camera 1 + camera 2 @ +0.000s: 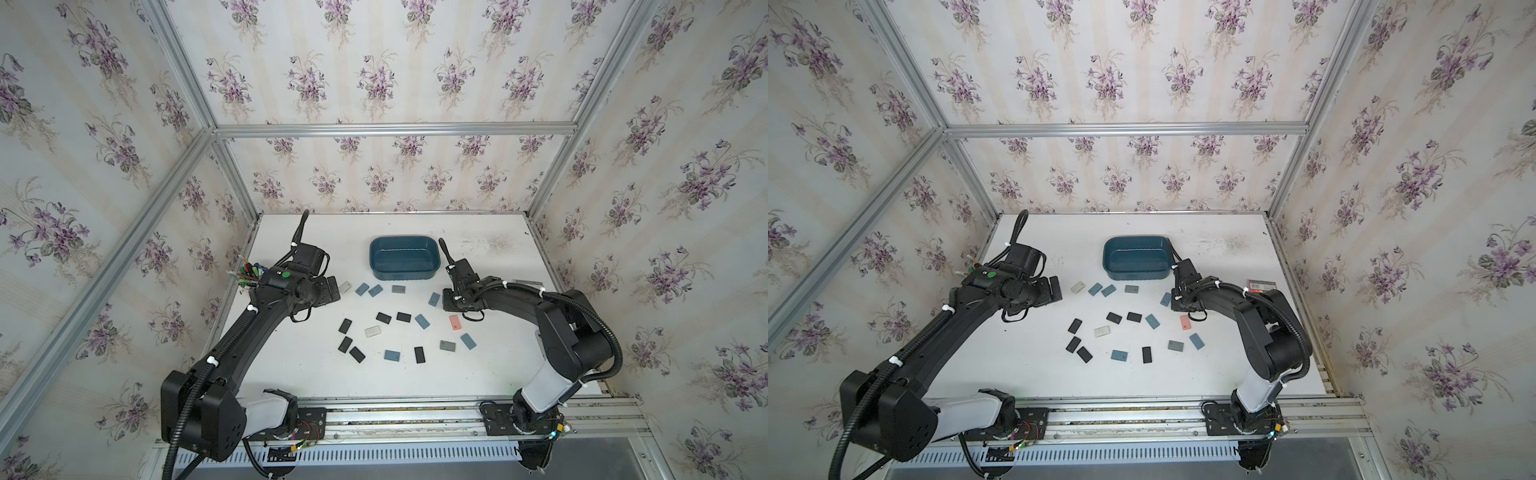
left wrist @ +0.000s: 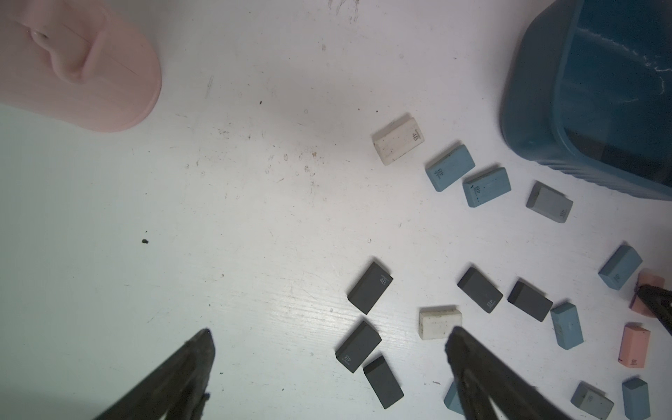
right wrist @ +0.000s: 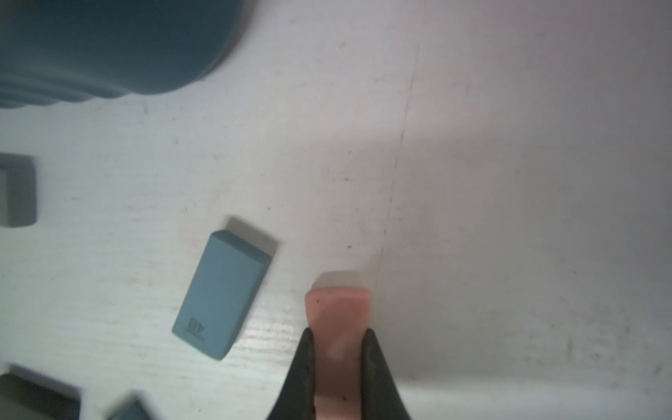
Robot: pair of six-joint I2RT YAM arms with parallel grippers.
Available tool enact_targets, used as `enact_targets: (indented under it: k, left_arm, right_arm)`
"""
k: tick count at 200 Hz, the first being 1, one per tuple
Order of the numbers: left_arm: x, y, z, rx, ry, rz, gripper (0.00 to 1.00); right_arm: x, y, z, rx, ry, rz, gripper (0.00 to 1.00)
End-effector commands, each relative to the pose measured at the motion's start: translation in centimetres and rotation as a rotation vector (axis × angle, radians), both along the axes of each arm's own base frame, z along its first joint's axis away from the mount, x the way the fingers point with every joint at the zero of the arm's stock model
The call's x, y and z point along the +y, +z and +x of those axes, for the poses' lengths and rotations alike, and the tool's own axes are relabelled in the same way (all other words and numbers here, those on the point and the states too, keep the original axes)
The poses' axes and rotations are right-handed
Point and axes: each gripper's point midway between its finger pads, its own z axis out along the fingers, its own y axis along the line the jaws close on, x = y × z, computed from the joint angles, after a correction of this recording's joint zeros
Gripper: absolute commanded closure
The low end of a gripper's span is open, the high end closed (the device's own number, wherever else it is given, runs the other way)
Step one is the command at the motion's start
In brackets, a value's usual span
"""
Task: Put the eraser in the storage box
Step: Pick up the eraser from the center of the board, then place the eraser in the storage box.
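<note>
Pens (image 1: 248,274) stand in a pink cup (image 2: 91,91) at the far left. Left fingers (image 1: 328,289) are wide apart near it. Loose erasers (image 1: 383,318) lie across the white tabletop (image 1: 291,374). Blue storage box (image 1: 399,274) sits behind them. Right fingers (image 1: 449,305) squeeze a pink eraser (image 3: 338,309), just outside the box.

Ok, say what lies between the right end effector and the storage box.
Right wrist view: only bare table between the right end effector, gripping a pink eraser, and the storage box; a blue eraser lies alongside.

Overhead pair; close wrist views; shared table (image 1: 299,370)
</note>
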Motion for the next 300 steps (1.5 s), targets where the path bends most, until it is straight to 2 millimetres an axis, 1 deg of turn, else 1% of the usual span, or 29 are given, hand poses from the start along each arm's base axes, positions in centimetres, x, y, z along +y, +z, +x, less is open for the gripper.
enact_targets:
  k: [1,28,54,77,97,108,118,138,148,168,182,192,205,228,253,277,300]
  left_arm:
    - [-0.1,-0.1,0.1,0.005,0.006,-0.009,0.0]
    - [-0.2,-0.3,0.1,0.01,0.005,-0.011,0.0]
    - [-0.2,-0.3,0.1,0.008,0.006,-0.014,0.0]
    - [-0.4,-0.5,0.0,0.012,0.007,-0.021,0.0]
    - [-0.7,-0.8,-0.1,0.02,0.0,-0.021,0.0]
    - [-0.8,-0.9,-0.1,0.021,-0.001,-0.017,0.0]
    - [-0.9,-1.0,-0.1,0.024,-0.005,-0.008,0.0]
    - [-1.2,-1.1,-0.4,0.028,-0.015,0.018,0.0]
    - [-1.3,-1.5,-0.7,0.037,-0.015,0.018,0.0]
    - [-1.6,-3.2,-1.4,0.07,-0.008,-0.004,0.0]
    - [-1.8,-4.3,-1.8,0.092,-0.008,-0.015,0.0]
    - [-2.0,-4.6,-1.8,0.1,-0.012,-0.02,0.0]
    - [-2.1,-4.8,-1.7,0.102,-0.012,-0.024,0.0]
    - [-2.3,-4.9,-1.4,0.098,-0.013,-0.032,0.0]
    - [-2.4,-5.0,-1.3,0.104,-0.016,-0.027,0.0]
    - [-2.3,-4.8,-1.1,0.102,-0.015,-0.022,0.0]
    - [-2.3,-4.6,-0.9,0.099,-0.014,-0.02,0.0]
  right_arm:
    - [0.0,0.5,-1.4,0.058,0.0,0.011,1.0]
    - [0.3,2.5,-0.7,0.016,0.001,0.029,1.0]
    - [0.8,4.9,0.3,-0.034,0.007,0.048,1.0]
    - [1.9,7.4,1.5,-0.081,0.03,0.086,1.0]
    - [3.5,9.8,2.7,-0.128,0.063,0.123,1.0]
    - [4.8,10.9,3.5,-0.142,0.087,0.158,1.0]
    - [6.1,11.6,4.3,-0.144,0.112,0.191,1.0]
    - [7.6,12.7,6.5,-0.158,0.137,0.213,1.0]
    - [8.4,13.4,7.8,-0.173,0.151,0.218,1.0]
    - [10.2,14.5,10.4,-0.18,0.177,0.23,1.0]
    - [11.1,14.4,11.9,-0.178,0.188,0.229,1.0]
    - [11.6,14.0,12.8,-0.165,0.191,0.221,1.0]
    - [12.0,13.0,13.8,-0.145,0.19,0.213,1.0]
    - [12.9,10.7,14.8,-0.106,0.193,0.217,1.0]
    - [13.4,8.0,15.1,-0.054,0.195,0.216,1.0]
    - [13.7,6.6,15.0,-0.032,0.196,0.218,1.0]
    - [13.3,5.1,15.1,-0.013,0.191,0.193,1.0]
